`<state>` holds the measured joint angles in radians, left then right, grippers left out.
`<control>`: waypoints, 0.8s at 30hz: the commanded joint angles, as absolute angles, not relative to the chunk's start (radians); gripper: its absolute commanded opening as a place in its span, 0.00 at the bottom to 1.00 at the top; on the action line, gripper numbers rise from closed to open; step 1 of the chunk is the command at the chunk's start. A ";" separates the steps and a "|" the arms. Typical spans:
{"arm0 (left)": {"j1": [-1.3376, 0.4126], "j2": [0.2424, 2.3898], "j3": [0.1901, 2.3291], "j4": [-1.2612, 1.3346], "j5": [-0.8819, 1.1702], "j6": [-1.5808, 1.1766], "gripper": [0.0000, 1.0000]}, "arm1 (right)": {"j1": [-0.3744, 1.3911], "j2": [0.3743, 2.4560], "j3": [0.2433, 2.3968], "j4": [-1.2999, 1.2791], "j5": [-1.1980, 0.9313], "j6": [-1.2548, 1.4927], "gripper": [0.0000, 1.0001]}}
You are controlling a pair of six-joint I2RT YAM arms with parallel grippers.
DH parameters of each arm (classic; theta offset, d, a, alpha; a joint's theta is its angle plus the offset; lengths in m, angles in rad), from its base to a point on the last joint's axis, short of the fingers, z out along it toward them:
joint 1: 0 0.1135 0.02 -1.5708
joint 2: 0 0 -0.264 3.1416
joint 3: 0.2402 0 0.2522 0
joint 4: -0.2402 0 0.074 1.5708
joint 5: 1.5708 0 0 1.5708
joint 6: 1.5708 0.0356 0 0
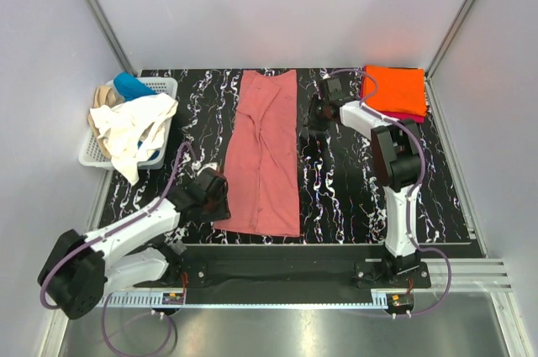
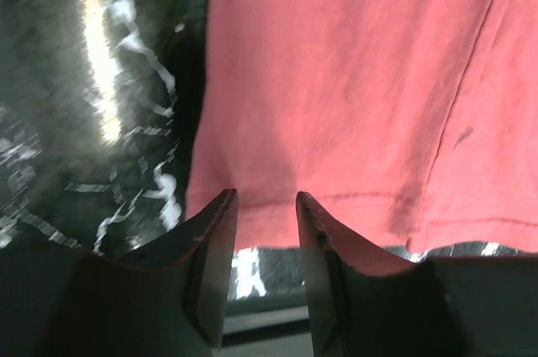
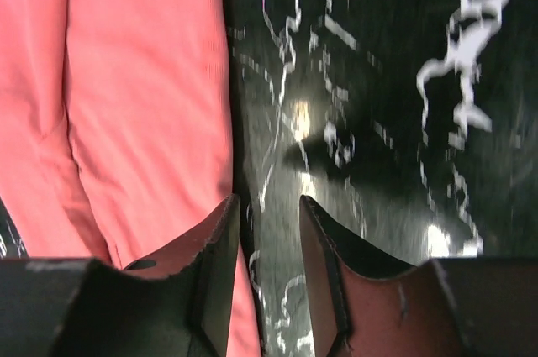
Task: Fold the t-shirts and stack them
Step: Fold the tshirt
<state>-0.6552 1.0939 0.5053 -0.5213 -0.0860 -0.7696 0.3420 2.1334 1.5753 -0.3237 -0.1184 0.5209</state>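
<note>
1. Now, the pink t-shirt point(image 1: 267, 155) is lying flat down the middle of the dark table point(image 1: 353, 197), folded in as a long thin strip.
2. Your left gripper point(image 2: 265, 197) is sitting at the near left corner of the pink t-shirt. Its fingers are standing a little apart and are pinching nothing. The hem is lying just past the tips.
3. Your right gripper point(image 3: 265, 202) is pointing at the table just beside the pink t-shirt's right edge, up toward the far end. Its fingers are spread a little too, with only table between them.
4. A folded orange t-shirt point(image 1: 393, 88) is resting well apart from the pink t-shirt, off to its far right. A magenta t-shirt point(image 1: 412, 115) is peeking out from under it.
5. A white basket point(image 1: 87, 155) is sitting off to the pink t-shirt's left. A cream-white t-shirt point(image 1: 134, 126) is spilling over its rim, and a tan one point(image 1: 105, 95) and a blue one point(image 1: 130, 86) are poking out behind.
6. The pink t-shirt is looking soft, light and floppy, so it is likely going to sag and slide on the shiny table. You are probably best pinching every layer at the hem corners.
7. The top view is showing you the whole strip and both piles, but not the gaps between the fingers. The left wrist view is showing the hem stitching up close. The right wrist view is showing a long crease near the edge.
</note>
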 commanded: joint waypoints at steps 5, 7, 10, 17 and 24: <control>-0.661 0.953 0.565 -0.597 -0.127 -0.804 0.43 | 0.336 2.235 1.720 -0.288 -0.222 0.495 0.40; -0.661 0.954 0.563 -0.560 -0.085 -0.805 0.43 | 0.336 2.261 1.732 -0.287 -0.241 0.502 0.39; -0.660 0.972 0.616 -0.514 -0.071 -0.776 0.45 | 0.334 2.282 1.741 -0.285 -0.256 0.503 0.38; -0.525 1.184 0.884 -0.428 -0.005 -0.680 0.48 | 0.334 2.290 1.744 -0.288 -0.265 0.497 0.32; -0.382 1.529 1.168 -0.222 0.040 -0.626 0.50 | 0.334 2.254 1.727 -0.307 -0.244 0.503 0.14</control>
